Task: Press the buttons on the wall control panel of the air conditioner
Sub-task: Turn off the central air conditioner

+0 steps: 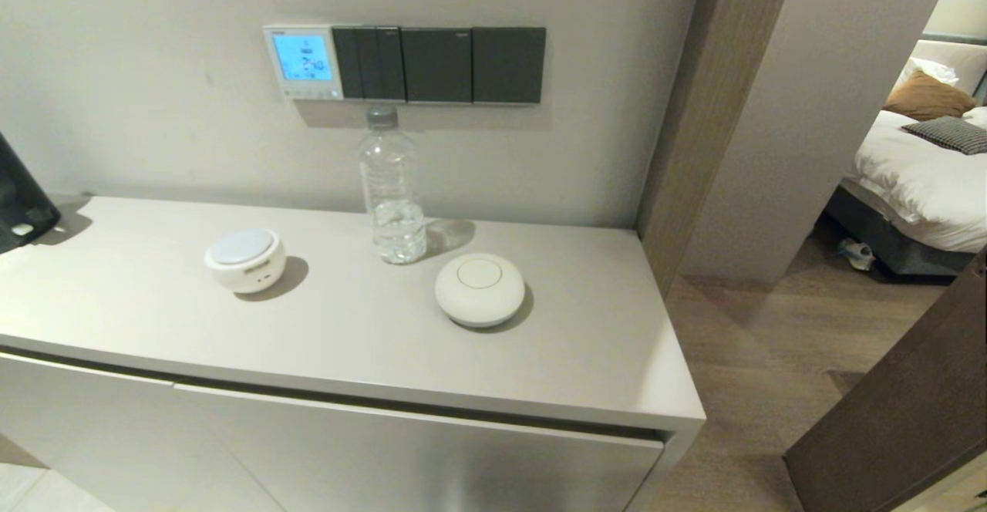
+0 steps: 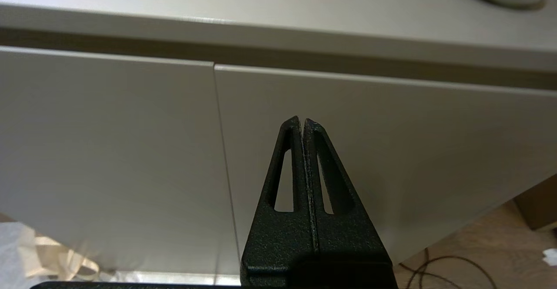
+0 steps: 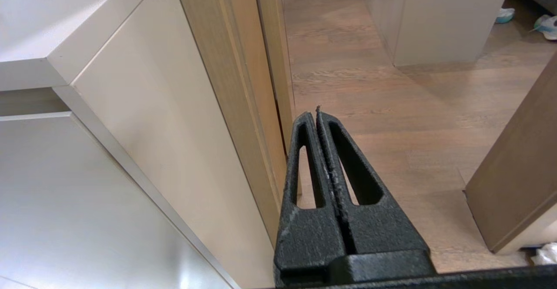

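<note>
The white control panel (image 1: pixel 303 62) hangs on the wall above the cabinet, its screen glowing light blue with digits. The row of tiny pale buttons (image 1: pixel 312 93) runs along its bottom edge. Neither arm shows in the head view. My left gripper (image 2: pixel 302 121) is shut and empty, low in front of the cabinet doors (image 2: pixel 370 158), below the cabinet top. My right gripper (image 3: pixel 317 114) is shut and empty, low by the cabinet's right end (image 3: pixel 165 119), over the wooden floor (image 3: pixel 413 106).
Dark grey switch plates (image 1: pixel 439 65) sit right of the panel. On the cabinet top (image 1: pixel 347 327) stand a clear water bottle (image 1: pixel 391 188) below the panel, a white round device (image 1: pixel 245 259) and a white dome (image 1: pixel 480 289). A dark object (image 1: pixel 19 196) is at far left.
</note>
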